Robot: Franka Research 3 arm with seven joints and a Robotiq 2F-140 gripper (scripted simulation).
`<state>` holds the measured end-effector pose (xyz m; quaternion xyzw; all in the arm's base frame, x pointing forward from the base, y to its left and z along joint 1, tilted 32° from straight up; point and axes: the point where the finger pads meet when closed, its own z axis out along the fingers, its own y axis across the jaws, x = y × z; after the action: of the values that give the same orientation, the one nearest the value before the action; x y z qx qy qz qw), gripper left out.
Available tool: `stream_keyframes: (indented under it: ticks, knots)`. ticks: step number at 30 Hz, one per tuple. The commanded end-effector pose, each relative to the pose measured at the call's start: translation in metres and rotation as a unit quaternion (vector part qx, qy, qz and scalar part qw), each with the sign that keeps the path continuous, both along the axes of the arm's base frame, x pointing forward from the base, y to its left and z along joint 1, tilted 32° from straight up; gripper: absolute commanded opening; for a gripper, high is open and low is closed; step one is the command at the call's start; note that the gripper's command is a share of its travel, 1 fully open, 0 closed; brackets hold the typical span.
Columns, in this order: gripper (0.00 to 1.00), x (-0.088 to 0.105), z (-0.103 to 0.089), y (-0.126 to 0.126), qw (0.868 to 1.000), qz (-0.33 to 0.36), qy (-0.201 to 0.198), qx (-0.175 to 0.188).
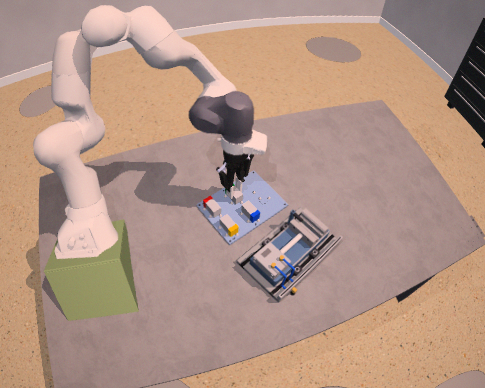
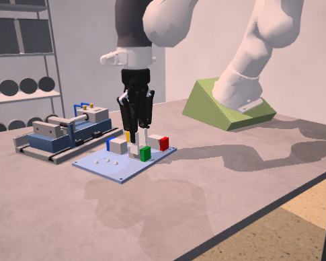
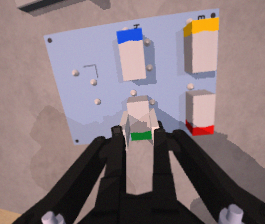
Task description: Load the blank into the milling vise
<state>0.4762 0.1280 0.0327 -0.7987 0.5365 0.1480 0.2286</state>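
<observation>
The gripper [image 3: 142, 136] has its jaws clenched on the green-ended blank [image 3: 141, 116], held between them on the infeed plate [image 3: 78, 100]. Best lift straight up, clearing the neighbouring locating pins [image 3: 133, 92].

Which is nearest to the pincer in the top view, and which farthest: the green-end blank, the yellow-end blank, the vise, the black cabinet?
1. Green-end blank: inside the pincer.
2. Yellow-end blank: on the plate's near edge.
3. Vise: beyond the plate.
4. Black cabinet: far right corner.

White rounded arm [image 1: 69, 150], seemingly dark-grey wrist, black gripper [image 2: 137, 137].
</observation>
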Motion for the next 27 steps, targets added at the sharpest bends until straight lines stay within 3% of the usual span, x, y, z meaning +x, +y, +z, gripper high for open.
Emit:
stream_keyframes:
  ticks: [1,20,25,27]
  knots:
    - [0.0,0.0,0.0,0.0,1.0,0.0,0.0,0.0]
    - [0.0,0.0,0.0,0.0,1.0,0.0,0.0,0.0]
    - [0.0,0.0,0.026,-0.016,1.0,0.002,-0.001,0.001]
    - [0.0,0.0,0.026,-0.016,1.0,0.002,-0.001,0.001]
